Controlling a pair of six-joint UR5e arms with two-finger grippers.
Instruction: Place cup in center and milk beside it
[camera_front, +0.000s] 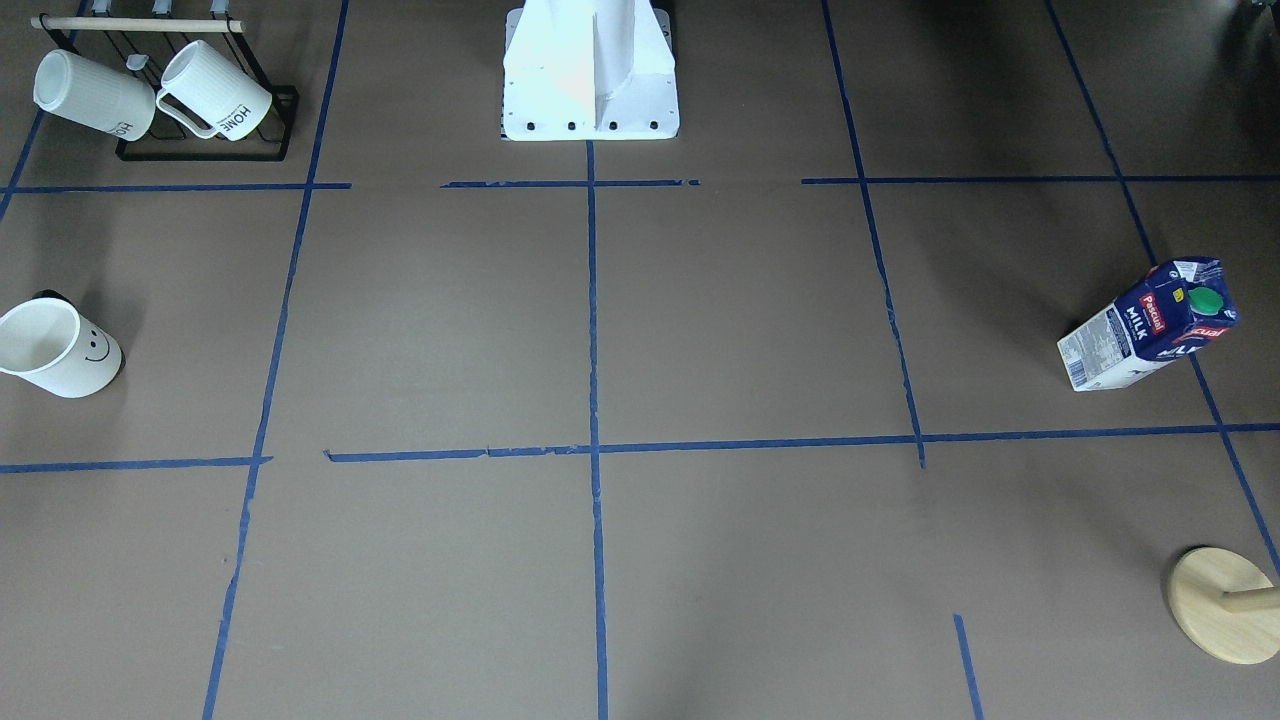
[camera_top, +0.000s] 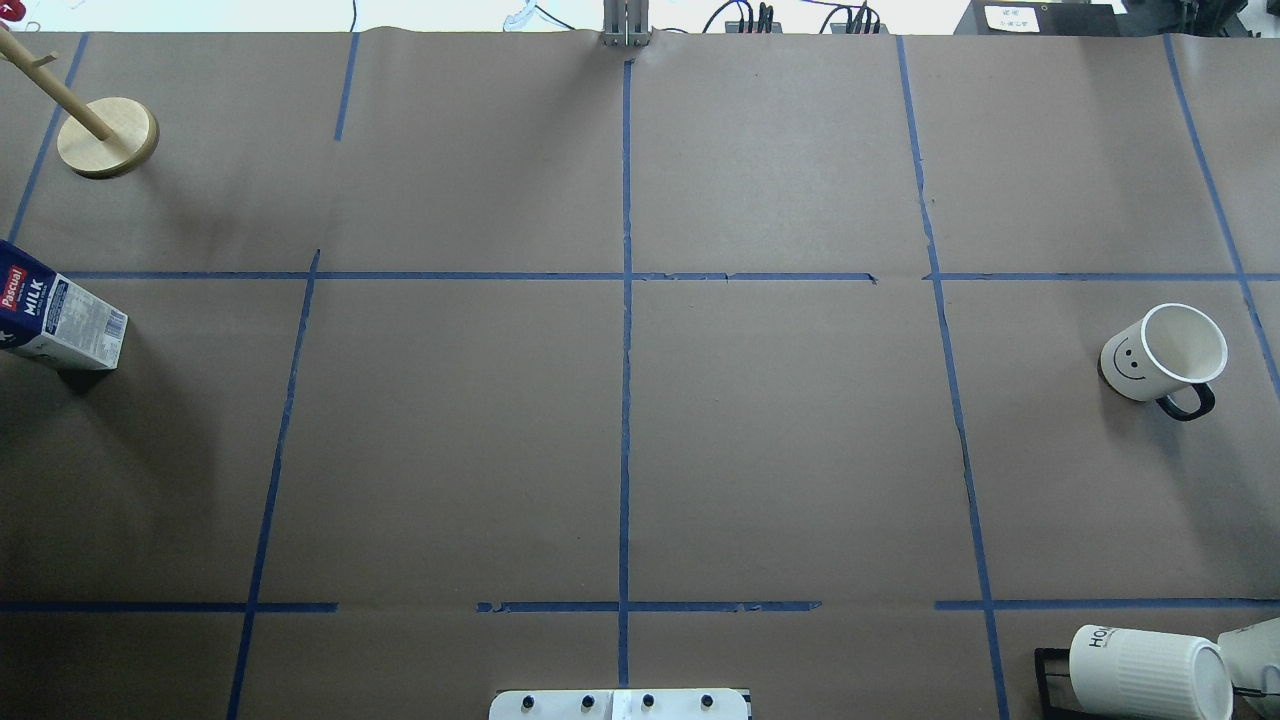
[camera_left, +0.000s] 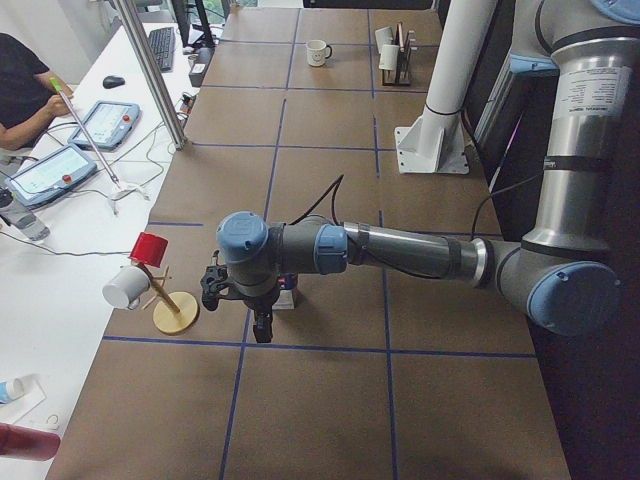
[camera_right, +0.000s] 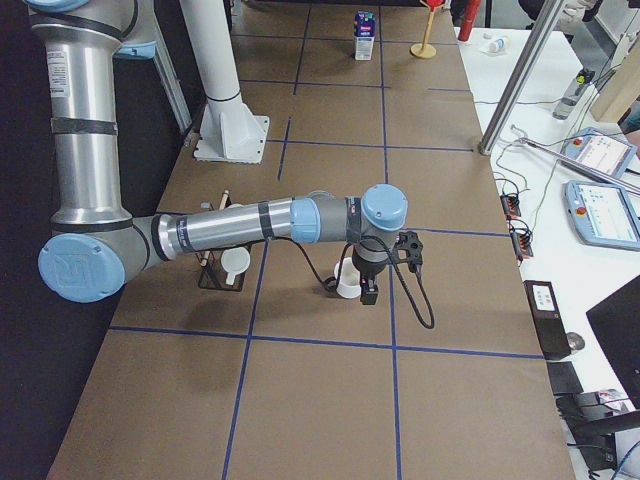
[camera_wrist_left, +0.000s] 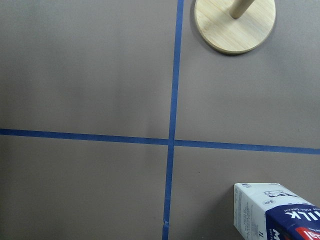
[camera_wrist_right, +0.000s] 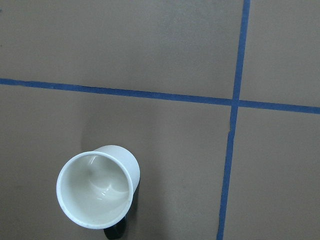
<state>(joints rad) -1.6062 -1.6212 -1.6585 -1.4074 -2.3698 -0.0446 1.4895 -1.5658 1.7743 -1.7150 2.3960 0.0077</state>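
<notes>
**Cup on my right, milk on my left, the center between them**

The cup stands upright with its mouth up, far out on my right side of the table. My right pincer hangs just beside it and a little above, so the right arm is clearly the nearer one for the cup. In the right wrist view the cup sits low and to the left of the picture, not in the middle. I judge from this that the pincer is not yet lined up over it. The black handle points back toward my base, and the rim on the other sides is free. From the cup, the center, where the blue tape lines cross, lies well apart toward my left.

The milk stands upright at the far left edge, with its long axis vertical, and my left pincer hangs close by it. The left wrist view catches only a corner of the carton, at the lower right.

Both pincers show only in the side views, and they are open.
</notes>
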